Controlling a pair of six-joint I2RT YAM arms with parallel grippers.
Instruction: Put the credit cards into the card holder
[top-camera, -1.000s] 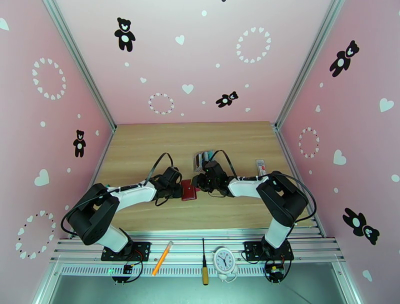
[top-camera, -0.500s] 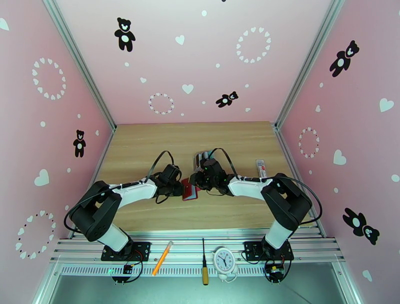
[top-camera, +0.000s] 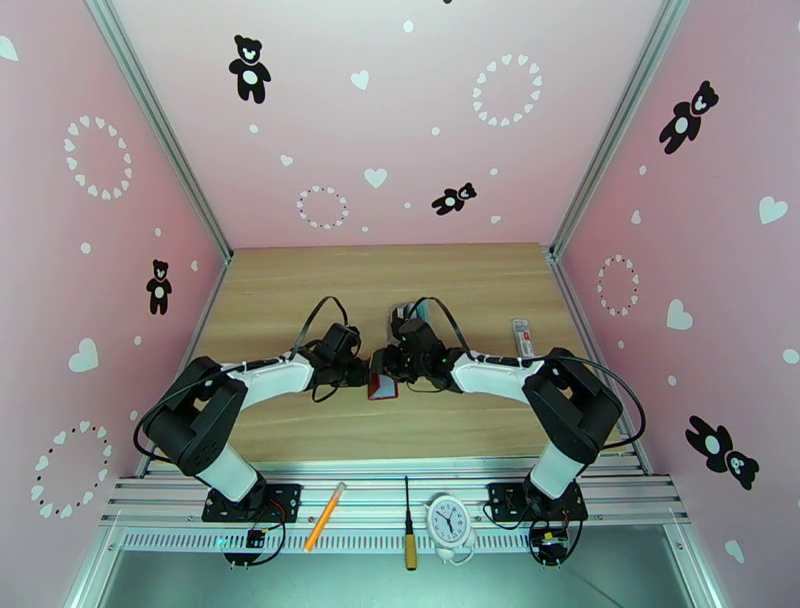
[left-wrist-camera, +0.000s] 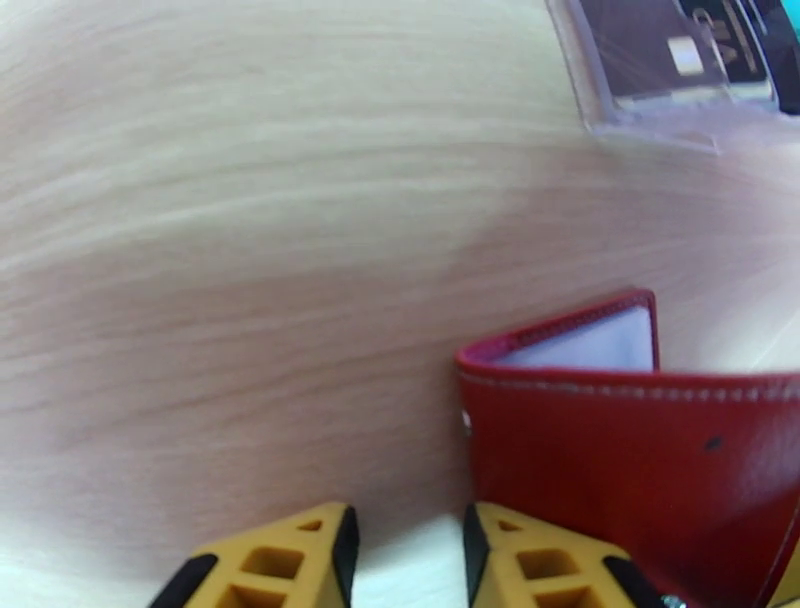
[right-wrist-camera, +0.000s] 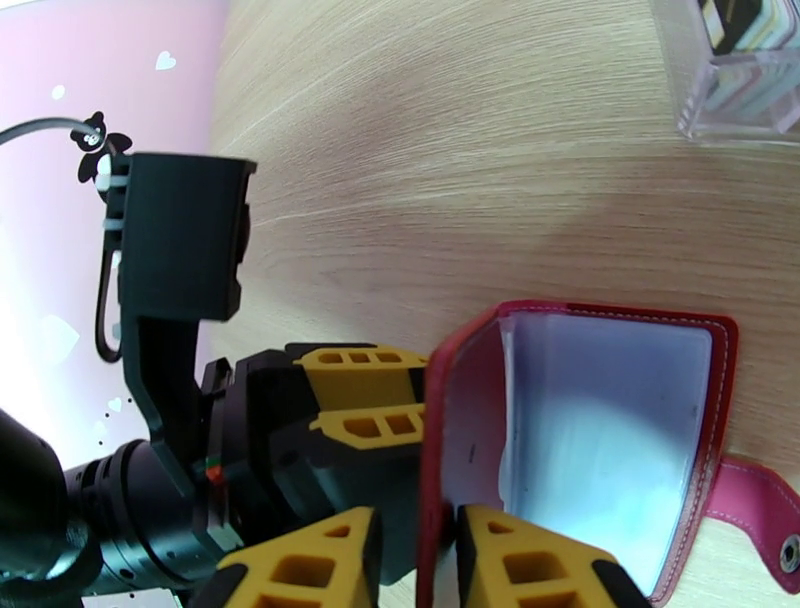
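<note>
Right gripper (right-wrist-camera: 418, 525) open around raised flap of card holder (right-wrist-camera: 600, 420) | left gripper (left-wrist-camera: 405, 525) jaws slightly apart, wood showing through the gap, just beside that flap's red outer face | table (right-wrist-camera: 450, 180) wooden | card holder open mid-table, snap tab lying flat | credit cards (right-wrist-camera: 745, 25) in clear stand (right-wrist-camera: 745, 100) beyond it

Two white-and-black arms (top-camera: 272, 378), looping black cables (top-camera: 312, 322), yellow gripper fingers (left-wrist-camera: 540, 558) (triangular cut-outs, black inner faces).
</note>
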